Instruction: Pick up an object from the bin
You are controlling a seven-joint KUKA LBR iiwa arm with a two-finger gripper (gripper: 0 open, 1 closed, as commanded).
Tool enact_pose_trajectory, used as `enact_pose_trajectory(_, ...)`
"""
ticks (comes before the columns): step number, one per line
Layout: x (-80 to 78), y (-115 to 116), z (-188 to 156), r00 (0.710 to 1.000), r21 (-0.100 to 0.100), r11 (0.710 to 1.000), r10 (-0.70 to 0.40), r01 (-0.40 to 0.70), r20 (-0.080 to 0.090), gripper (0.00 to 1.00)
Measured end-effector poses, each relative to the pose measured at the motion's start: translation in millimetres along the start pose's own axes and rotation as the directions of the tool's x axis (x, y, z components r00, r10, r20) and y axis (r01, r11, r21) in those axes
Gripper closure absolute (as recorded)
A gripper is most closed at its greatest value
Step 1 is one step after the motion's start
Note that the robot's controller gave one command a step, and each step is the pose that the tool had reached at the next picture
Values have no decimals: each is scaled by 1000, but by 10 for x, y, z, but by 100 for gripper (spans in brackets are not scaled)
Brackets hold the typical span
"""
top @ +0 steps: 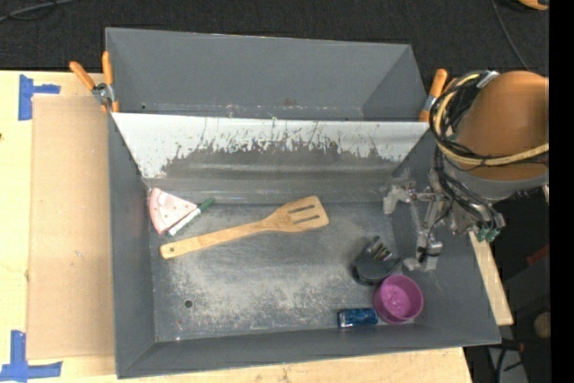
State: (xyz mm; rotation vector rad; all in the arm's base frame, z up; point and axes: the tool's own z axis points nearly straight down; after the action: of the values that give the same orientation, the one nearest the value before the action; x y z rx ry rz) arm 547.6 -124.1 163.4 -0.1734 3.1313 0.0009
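Observation:
My gripper (411, 227) hangs at the bin's right side, close to the right wall, open with nothing between its fingers. Just below and left of it lies a black brush-like object (370, 263). A purple cup (398, 298) stands in front of that, near the front right corner. Beside the cup on its left lies a small blue object (357, 317) against the front wall.
A wooden slotted spatula (247, 230) lies across the middle of the bin floor, handle pointing left. A pink watermelon-slice toy (170, 211) rests at the left wall. The arm's orange cover and cables sit above the right rim.

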Motion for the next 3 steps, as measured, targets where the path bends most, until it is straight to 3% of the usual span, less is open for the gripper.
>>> enact_pose_trajectory(1, 305, -140, 64, 966, -1, 966, 258, -258, -8, 0)
enact_pose_trajectory(2, 272, -193, 569, 991, 0, 991, 135, -135, -3, 0)
enact_pose_trajectory(3, 344, -98, 925, 978, 0, 978, 208, -208, -1, 100)
